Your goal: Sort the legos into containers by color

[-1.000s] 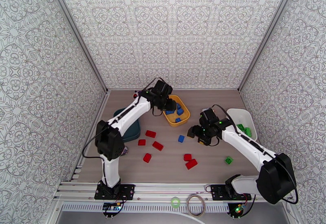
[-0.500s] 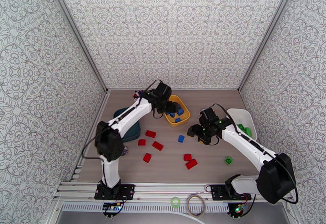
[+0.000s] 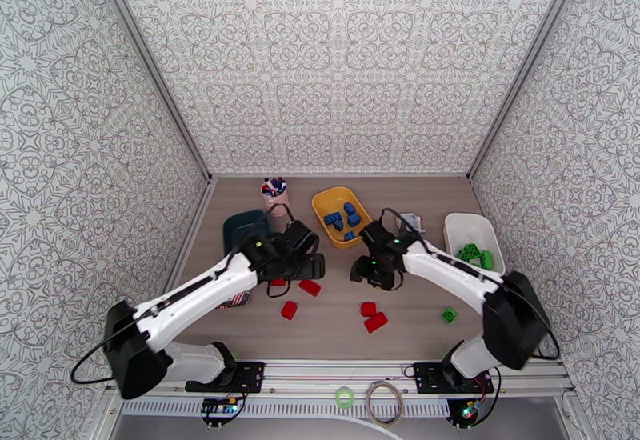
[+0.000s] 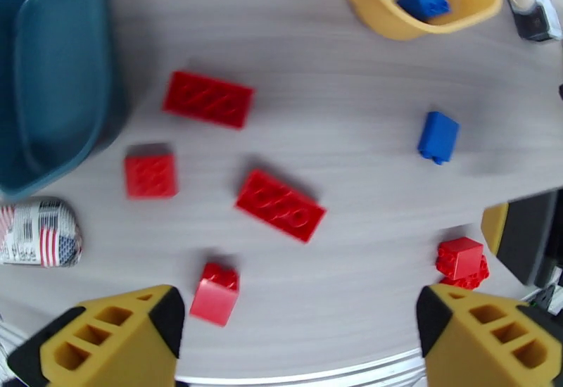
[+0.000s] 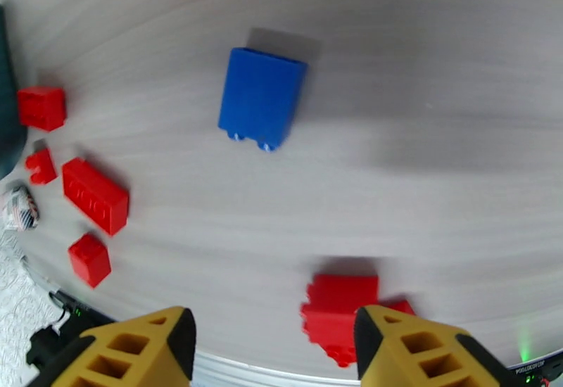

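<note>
**Sorting scene on the counter (image 3: 416, 306).** The left pincer (image 4: 299, 335) hangs over the middle-left of the counter, its jaws spread wide with nothing between them. Beneath it lie scattered red legos (image 4: 280, 205): two oblong bricks, one square brick, one small brick tipped on its side, and a cluster of red pieces near the right-hand finger. The right pincer (image 5: 278, 346) faces it from the right, jaws apart and empty. It hangs above a lone blue brick (image 5: 262, 96), which lies flat on the counter, clear of both fingers.

The yellow tray (image 3: 340, 192) stands at the far middle and holds several blue bricks (image 3: 340, 218). The white tray (image 3: 456, 222) stands at the far right and holds a cluster of green bricks (image 3: 474, 254). A single green brick (image 3: 450, 314) sits alone on the counter towards the right front. The dark teal tray (image 4: 56, 79) stands at the left, near the red legos but apart from them.

A pink cup (image 3: 274, 194) of pens stands just behind the teal tray. A small grey-white object (image 4: 531, 15) lies just beside the yellow tray. A small flag-printed object (image 4: 39, 233) lies by the teal tray's near corner.
</note>
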